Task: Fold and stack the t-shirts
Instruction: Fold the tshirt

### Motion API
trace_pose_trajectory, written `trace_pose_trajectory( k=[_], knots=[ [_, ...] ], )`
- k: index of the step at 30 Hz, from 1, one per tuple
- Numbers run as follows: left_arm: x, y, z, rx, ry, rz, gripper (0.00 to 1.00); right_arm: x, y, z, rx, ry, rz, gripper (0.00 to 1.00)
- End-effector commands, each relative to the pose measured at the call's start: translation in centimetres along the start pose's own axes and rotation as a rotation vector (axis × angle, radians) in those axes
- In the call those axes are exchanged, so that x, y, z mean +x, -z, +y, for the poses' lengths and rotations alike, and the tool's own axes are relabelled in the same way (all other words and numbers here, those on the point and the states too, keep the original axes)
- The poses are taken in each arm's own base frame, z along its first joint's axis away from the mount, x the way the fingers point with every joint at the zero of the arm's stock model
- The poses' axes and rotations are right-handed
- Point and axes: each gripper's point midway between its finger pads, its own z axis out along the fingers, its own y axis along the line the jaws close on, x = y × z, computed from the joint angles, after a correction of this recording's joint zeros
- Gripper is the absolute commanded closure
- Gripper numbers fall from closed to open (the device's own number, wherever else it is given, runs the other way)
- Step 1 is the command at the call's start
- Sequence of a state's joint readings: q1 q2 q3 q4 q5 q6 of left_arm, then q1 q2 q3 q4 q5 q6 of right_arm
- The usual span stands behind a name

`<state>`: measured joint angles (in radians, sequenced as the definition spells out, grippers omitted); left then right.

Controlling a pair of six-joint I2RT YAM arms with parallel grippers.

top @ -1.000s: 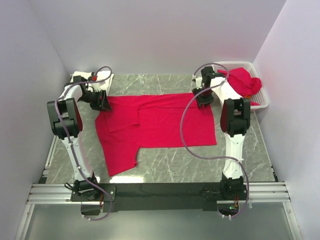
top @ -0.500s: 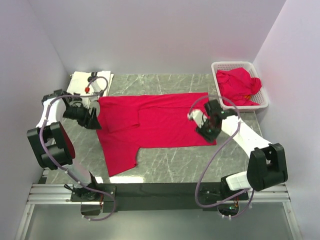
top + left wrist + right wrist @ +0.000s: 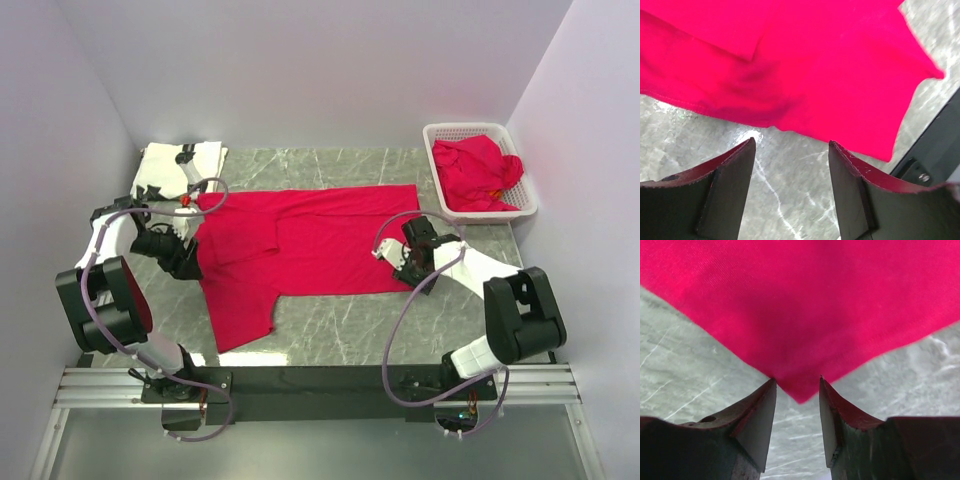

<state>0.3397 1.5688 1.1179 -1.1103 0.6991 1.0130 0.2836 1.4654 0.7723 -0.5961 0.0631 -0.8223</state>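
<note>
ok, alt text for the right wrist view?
A corner of the flat red t-shirt points down into the gap between the open jaws of the right end effector, not yet pinched. Grey marbled table shows on both sides of the corner.

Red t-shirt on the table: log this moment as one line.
phase: pre-grasp | red t-shirt: spread out | left gripper: open, beside edge | right gripper: open, straddling corner

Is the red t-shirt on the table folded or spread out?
Mostly spread out: the red t-shirt lies flat across the table, with only its far side folded over along its whole length.
</note>
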Motion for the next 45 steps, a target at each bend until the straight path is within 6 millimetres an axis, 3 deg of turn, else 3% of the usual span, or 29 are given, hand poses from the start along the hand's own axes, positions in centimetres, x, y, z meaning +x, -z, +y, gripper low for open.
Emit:
trace_pose_trajectory(
  k=[1, 7, 10, 15, 20, 27, 31, 35, 40, 41, 45],
  knots=[
    [0.2, 0.4, 0.3, -0.040, -0.105, 0.009, 0.34, -0.4, -0.7, -0.1, 0.001, 0.028, -0.012, 0.54],
    [0.8, 0.1, 0.1, -0.046, -0.148, 0.035, 0.35, 0.3, -1.0, 0.8, -0.034, 0.059, 0.003, 0.56],
    [0.9, -0.2, -0.2, -0.037, -0.180, 0.042, 0.36, 0.7, -1.4, 1.3, -0.054, 0.062, 0.019, 0.63],
    [2.2, -1.4, -1.3, -0.025, -0.300, 0.082, 0.45, 0.7, -1.7, 1.2, -0.063, 0.042, 0.027, 0.99],
    [4.0, -3.2, -1.7, -0.065, -0.433, 0.149, 0.44, 0.2, -1.3, 0.8, -0.063, 0.033, 0.025, 1.00],
    [3.2, -5.6, -1.0, -0.120, -0.527, 0.160, 0.38, 0.0, -1.1, 0.6, -0.071, 0.027, 0.027, 1.00],
    [4.0, -6.9, -1.0, -0.106, -0.571, 0.202, 0.40, -0.2, -1.1, 0.4, -0.067, 0.026, 0.023, 1.00],
    [6.0, -7.5, -0.9, -0.082, -0.613, 0.281, 0.47, -0.2, -1.0, 0.4, -0.078, 0.013, 0.027, 1.00],
    [8.6, -7.4, -1.4, -0.046, -0.626, 0.359, 0.70, -0.4, -0.7, 0.4, -0.079, 0.008, 0.018, 1.00],
    [8.6, -7.4, -1.6, -0.044, -0.624, 0.355, 0.79, -0.3, -0.6, 0.5, -0.083, 0.010, 0.022, 1.00],
    [8.1, -6.1, -2.6, -0.046, -0.623, 0.333, 0.94, 0.1, 0.4, 0.6, -0.070, 0.012, 0.014, 1.00]
  ],
)
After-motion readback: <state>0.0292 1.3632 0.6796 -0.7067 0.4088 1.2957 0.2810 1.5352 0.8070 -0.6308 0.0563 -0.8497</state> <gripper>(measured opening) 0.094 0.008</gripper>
